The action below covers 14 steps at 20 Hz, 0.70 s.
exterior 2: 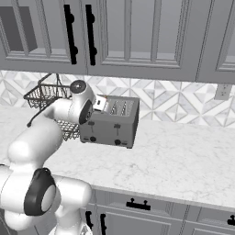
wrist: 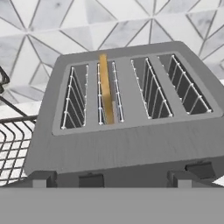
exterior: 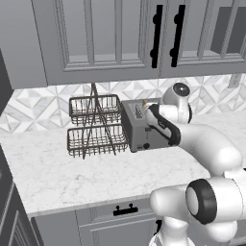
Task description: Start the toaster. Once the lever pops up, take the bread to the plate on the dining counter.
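Observation:
The grey four-slot toaster (exterior: 137, 127) (exterior 2: 112, 121) (wrist: 122, 140) stands on the counter against the tiled wall. A thin tan bread (wrist: 105, 87) (exterior: 143, 104) slice stands upright in the second slot from the left, its top edge poking out. My gripper (wrist: 112, 179) (exterior 2: 102, 104) hovers open just above the toaster's front top edge, fingertips (wrist: 43, 178) wide apart and holding nothing. Two dark levers (wrist: 91, 180) show on the toaster's front below them. The plate and the dining counter are out of view.
A two-tier wire basket rack (exterior: 93, 127) (exterior 2: 46, 94) (wrist: 11, 140) stands right beside the toaster's left. Grey wall cabinets with dark handles (exterior: 156, 36) hang overhead. The white marble counter (exterior: 72, 173) (exterior 2: 183, 160) stretches in front, with a wall outlet (exterior 2: 223, 92) at right.

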### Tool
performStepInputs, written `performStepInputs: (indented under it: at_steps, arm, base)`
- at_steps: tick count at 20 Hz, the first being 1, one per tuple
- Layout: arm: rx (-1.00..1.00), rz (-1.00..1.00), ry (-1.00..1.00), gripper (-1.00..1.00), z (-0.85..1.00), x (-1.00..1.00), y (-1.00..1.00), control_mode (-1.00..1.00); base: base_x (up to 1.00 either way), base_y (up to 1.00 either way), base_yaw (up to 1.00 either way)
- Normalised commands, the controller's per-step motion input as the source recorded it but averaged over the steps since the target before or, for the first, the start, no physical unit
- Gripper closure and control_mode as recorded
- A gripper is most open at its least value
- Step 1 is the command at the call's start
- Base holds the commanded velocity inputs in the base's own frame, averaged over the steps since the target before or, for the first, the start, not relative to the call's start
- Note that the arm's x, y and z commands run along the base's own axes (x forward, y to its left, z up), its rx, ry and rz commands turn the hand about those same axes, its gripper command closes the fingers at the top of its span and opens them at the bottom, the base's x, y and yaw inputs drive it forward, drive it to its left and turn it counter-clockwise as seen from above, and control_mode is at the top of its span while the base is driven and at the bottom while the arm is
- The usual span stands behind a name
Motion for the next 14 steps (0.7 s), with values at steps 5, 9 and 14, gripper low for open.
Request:
performStepInputs:
  at_steps: [5,9,14]
  arm:
    - [-0.06,0.00,0.00,-1.00,-0.21,0.32,0.00,-1.00]
    - [-0.01,0.00,0.00,-1.00,-0.16,0.44,0.00,-1.00]
    - [0.00,0.00,0.00,-1.00,-0.11,0.45,0.00,-1.00]
  base:
    - [0.00,0.00,0.00]
    - [0.00,0.00,0.00]
    - [0.00,0.00,0.00]
